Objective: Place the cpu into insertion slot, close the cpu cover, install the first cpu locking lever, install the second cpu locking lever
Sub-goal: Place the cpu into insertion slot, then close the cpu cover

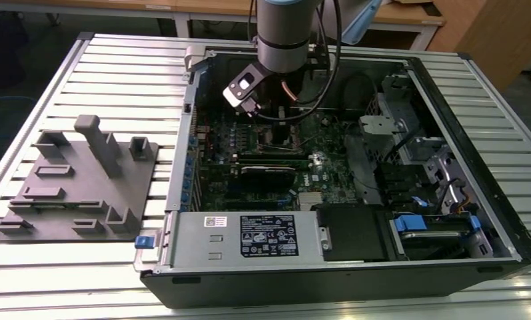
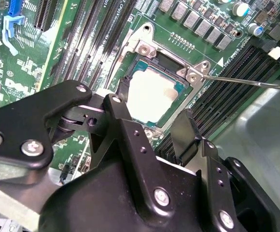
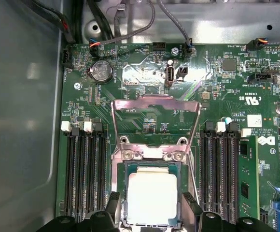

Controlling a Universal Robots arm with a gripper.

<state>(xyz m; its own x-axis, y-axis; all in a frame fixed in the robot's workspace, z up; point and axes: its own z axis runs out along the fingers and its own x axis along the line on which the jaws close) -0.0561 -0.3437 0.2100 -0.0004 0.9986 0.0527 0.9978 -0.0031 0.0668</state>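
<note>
Gripper point(image 3: 150, 202) low over motherboard point(image 3: 145, 63) inside open computer case point(image 1: 478, 167). Claw part open, holding nothing. Black fingers point(image 2: 125, 125) one on either side of cpu point(image 3: 152, 195); contact with it unclear. Cpu flat in insertion slot point(image 3: 122, 188), pale silver-grey top up, seen in both wrist views. Cpu cover point(image 3: 154, 104) open, swung back from slot on hinge edge, green board visible through window. Thin metal locking lever point(image 2: 246, 83) running out from slot corner across memory slots point(image 3: 84, 179) in second wrist view. Black memory slot rows on both sides of slot. Coin cell battery point(image 3: 100, 71) beyond cover, near board edge. In exterior view, arm point(image 1: 283, 33) reaching down from above into case. Labelled power supply box point(image 1: 247, 237) along near side of case. Grey fixture block point(image 1: 78, 180) on slatted table point(image 1: 114, 60), on exterior view's left of case, apart from it.
</note>
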